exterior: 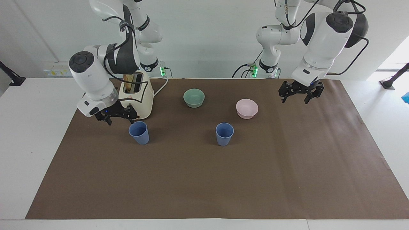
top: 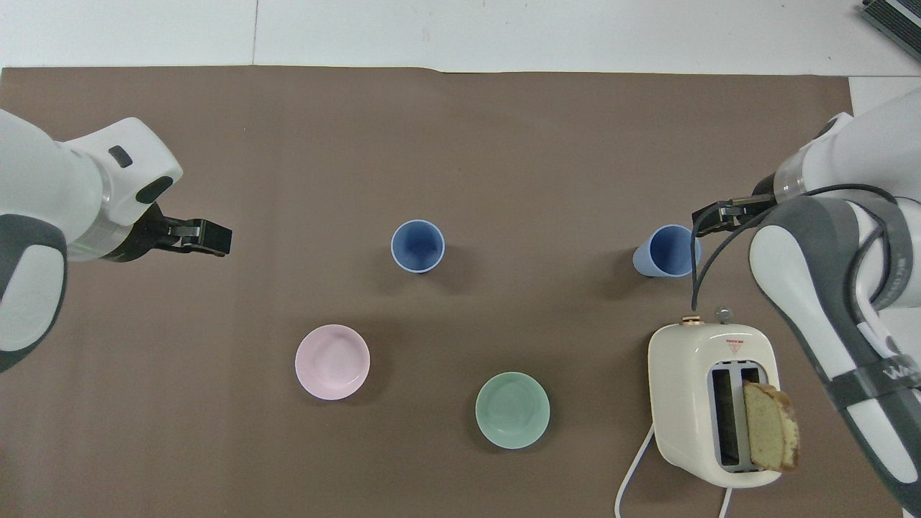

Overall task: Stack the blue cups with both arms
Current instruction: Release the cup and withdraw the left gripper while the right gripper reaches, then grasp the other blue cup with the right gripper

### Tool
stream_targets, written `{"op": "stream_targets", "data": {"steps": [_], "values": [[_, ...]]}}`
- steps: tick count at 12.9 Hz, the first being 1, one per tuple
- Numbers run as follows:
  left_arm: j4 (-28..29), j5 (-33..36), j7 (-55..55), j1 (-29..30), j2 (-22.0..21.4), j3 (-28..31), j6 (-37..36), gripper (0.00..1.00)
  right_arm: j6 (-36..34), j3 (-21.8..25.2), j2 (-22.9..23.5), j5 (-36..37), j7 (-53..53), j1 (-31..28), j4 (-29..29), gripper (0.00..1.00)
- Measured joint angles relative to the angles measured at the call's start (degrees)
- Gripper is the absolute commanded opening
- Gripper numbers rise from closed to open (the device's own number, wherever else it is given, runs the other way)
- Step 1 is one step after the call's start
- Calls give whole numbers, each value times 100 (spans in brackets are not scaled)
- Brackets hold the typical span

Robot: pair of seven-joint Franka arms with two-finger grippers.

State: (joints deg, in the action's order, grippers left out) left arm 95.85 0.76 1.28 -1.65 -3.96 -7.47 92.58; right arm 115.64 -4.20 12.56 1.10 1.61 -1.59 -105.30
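Observation:
Two blue cups stand upright and apart on the brown mat. One blue cup (exterior: 139, 133) (top: 669, 252) is just in front of the toaster, and the other blue cup (exterior: 224, 134) (top: 417, 246) is mid-mat. My right gripper (exterior: 119, 120) (top: 709, 218) hangs low and open close beside the cup by the toaster, on the side toward the right arm's end of the table, with nothing between its fingers. My left gripper (exterior: 295, 101) (top: 216, 239) is open and empty, raised over bare mat toward the left arm's end, well away from both cups.
A cream toaster (exterior: 137, 95) (top: 709, 403) with a bread slice in it stands right by the right gripper. A mint-green bowl (exterior: 194, 97) (top: 512, 410) and a pink bowl (exterior: 247, 108) (top: 332, 362) sit nearer the robots than the cups.

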Motion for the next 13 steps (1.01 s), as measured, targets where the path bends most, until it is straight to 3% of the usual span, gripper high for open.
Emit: {"op": "stream_targets", "data": {"steps": [3, 7, 8, 11, 13], "values": [[-561, -1, -152, 75, -31, 63, -508, 100, 23, 7, 63, 0, 98, 21, -77, 100], [-454, -8, -215, 99, -53, 299, -585, 100, 152, 16, 73, 0, 253, -27, -247, 100], [-412, -11, -230, 111, -54, 306, -585, 100, 207, 15, 78, 0, 317, -27, -319, 94], [-251, -16, -235, 111, -58, 288, -590, 100, 267, 12, 95, 0, 453, -26, -429, 39], [-228, -18, -234, 111, -63, 286, -600, 100, 268, 11, 95, 0, 599, -25, -432, 17]]}}
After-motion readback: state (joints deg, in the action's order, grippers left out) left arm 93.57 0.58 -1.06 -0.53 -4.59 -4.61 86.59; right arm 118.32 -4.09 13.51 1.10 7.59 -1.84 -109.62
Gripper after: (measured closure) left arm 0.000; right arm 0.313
